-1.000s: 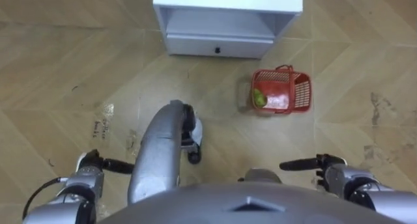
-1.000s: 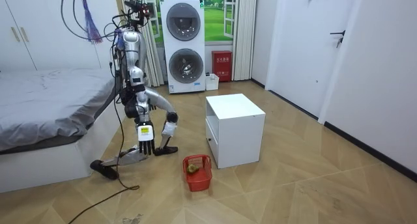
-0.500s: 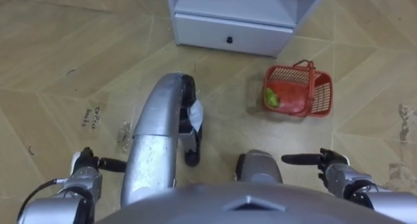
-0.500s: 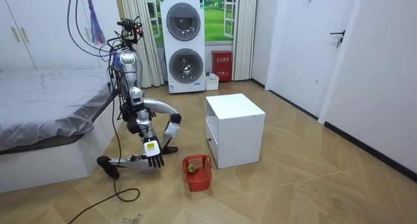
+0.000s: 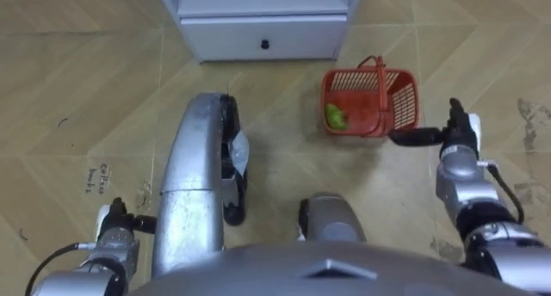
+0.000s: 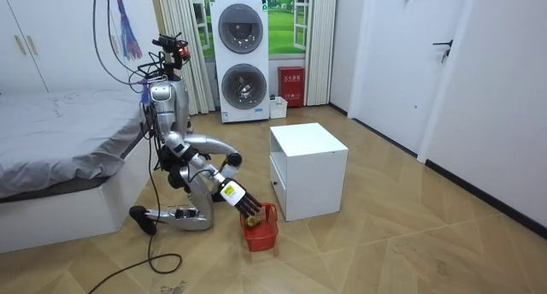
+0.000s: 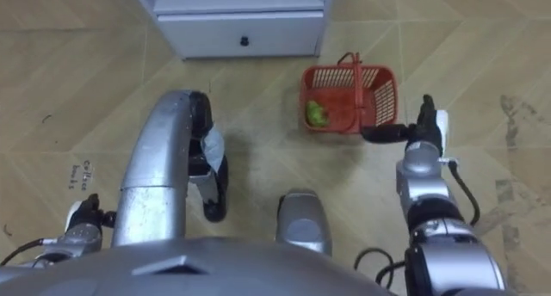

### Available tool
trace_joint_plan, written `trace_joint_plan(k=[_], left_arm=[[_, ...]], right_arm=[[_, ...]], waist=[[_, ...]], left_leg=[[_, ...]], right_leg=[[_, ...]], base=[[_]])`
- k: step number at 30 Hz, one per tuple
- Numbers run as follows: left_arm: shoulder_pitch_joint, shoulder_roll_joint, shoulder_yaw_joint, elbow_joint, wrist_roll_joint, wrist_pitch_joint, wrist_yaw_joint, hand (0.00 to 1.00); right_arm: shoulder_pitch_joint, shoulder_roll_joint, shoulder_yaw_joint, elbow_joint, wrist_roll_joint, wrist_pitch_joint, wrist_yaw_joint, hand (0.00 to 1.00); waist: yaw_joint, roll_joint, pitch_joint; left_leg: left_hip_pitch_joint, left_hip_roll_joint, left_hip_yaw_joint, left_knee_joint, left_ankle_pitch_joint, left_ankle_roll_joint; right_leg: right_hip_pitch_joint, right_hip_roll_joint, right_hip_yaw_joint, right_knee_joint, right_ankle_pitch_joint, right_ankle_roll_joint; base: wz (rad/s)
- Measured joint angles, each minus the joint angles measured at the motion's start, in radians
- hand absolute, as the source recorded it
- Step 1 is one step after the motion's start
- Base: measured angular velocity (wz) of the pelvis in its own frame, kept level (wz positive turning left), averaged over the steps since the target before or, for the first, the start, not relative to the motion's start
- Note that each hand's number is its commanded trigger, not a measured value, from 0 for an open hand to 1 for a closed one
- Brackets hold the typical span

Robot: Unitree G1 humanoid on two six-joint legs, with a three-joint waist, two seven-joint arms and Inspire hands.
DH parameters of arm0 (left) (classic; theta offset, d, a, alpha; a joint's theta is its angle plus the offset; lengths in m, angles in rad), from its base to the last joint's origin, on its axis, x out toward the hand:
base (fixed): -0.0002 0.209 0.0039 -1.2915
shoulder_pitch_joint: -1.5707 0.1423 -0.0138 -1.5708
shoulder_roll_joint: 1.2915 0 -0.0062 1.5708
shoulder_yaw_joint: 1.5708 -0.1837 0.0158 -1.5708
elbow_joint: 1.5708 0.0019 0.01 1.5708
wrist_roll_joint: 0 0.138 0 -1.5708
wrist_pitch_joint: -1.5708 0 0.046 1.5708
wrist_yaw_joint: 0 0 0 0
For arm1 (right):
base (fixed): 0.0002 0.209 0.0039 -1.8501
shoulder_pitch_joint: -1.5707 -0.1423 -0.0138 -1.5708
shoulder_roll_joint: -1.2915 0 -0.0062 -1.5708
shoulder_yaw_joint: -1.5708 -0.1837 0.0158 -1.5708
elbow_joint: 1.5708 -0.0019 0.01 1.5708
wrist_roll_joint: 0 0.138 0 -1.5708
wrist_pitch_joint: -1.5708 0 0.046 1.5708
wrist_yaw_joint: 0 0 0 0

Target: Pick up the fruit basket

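Whether the right hand touches the fruit basket is unclear.

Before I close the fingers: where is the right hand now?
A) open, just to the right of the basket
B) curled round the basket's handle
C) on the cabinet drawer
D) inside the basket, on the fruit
A: the right hand is beside the right wall of the red basket, fingers straight, off its handle.
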Motion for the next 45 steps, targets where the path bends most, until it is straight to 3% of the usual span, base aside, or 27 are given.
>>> trace_joint_plan(k=[9, 14, 20, 26, 33, 37, 45], left_arm=[[0.045, 0.004, -0.026, 0.013, -0.019, -0.006, -0.003, 0.00], [0.057, 0.004, -0.051, 0.011, -0.020, -0.005, -0.007, 0.00], [0.050, 0.012, -0.081, 0.012, -0.046, -0.004, -0.025, 0.00], [0.047, 0.013, -0.115, 0.012, -0.078, -0.002, -0.048, 0.00], [0.042, 0.013, -0.174, -0.005, -0.099, 0.003, -0.069, 0.00], [0.033, 0.017, -0.201, -0.005, -0.120, 0.010, -0.093, 0.00], [0.032, 0.018, -0.231, -0.013, -0.136, 0.026, -0.136, 0.00]], right_arm=[[-0.042, -0.023, -0.002, -0.034, -0.024, -0.011, -0.011, 0.00], [-0.078, -0.027, -0.030, -0.033, -0.025, -0.011, -0.011, 0.00], [-0.151, -0.035, -0.016, -0.029, -0.011, -0.019, -0.010, 0.00], [-0.153, -0.074, 0.019, 0.038, 0.019, -0.020, 0.002, 0.00], [-0.195, -0.141, 0.019, 0.204, 0.066, -0.019, 0.016, 0.00], [-0.242, -0.155, 0.020, 0.261, 0.102, -0.019, 0.023, 0.00], [-0.261, -0.189, 0.052, 0.356, 0.178, -0.018, 0.065, 0.00]], waist=[[0.012, 0.005, 0.0011], [0.032, 0.032, 0.0138], [0.035, 0.042, 0.0115], [0.071, 0.060, 0.0177], [0.124, 0.123, 0.0243], [0.141, 0.124, 0.0267], [0.163, 0.135, 0.0298]], left_leg=[[-0.011, -0.020, 0.004, -0.009, -0.004, -0.009], [-0.021, -0.014, 0.012, -0.010, -0.004, -0.009], [-0.036, -0.013, 0.042, -0.035, 0.002, -0.011], [-0.044, -0.009, 0.047, -0.039, 0.003, -0.011], [-0.085, -0.013, 0.066, -0.042, 0.014, 0.003], [-0.094, -0.011, 0.093, -0.058, 0.021, 0.009], [-0.112, -0.005, 0.101, -0.063, 0.022, 0.008]], right_leg=[[-0.013, -0.019, 0.000, 0.010, -0.001, 0.000], [-0.026, -0.021, 0.011, 0.015, -0.002, 0.003], [-0.069, -0.047, 0.038, 0.018, -0.003, 0.005], [-0.083, -0.051, 0.039, 0.019, -0.004, 0.006], [-0.125, -0.071, 0.041, 0.031, -0.007, 0.013], [-0.155, -0.096, 0.053, 0.037, -0.008, 0.016], [-0.180, -0.102, 0.054, 0.038, -0.010, 0.019]], base=[[0.02], [-0.02], [-0.01], [0.00], [0.04], [0.01], [0.02]])
